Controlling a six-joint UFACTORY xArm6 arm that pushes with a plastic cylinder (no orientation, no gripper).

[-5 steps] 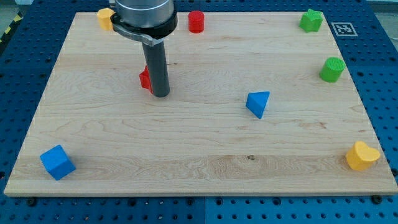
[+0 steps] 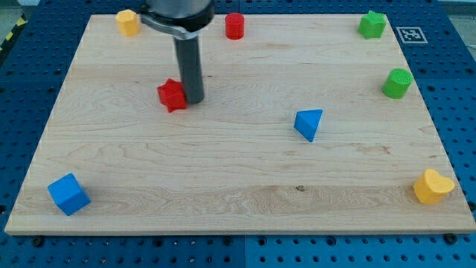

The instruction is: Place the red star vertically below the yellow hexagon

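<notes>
The red star (image 2: 172, 94) lies at 5 o'clock from the yellow hexagon (image 2: 128, 21), my tip (image 2: 193, 100) touching its 3 o'clock side. No gripper is fitted. Risk: an off-centre push spins the star aside on the desk (image 2: 238, 186).

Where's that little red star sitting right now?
The red star lies in the board's upper left part, touching the left side of my tip. It sits below and to the right of the yellow hexagon in the top-left corner.
</notes>
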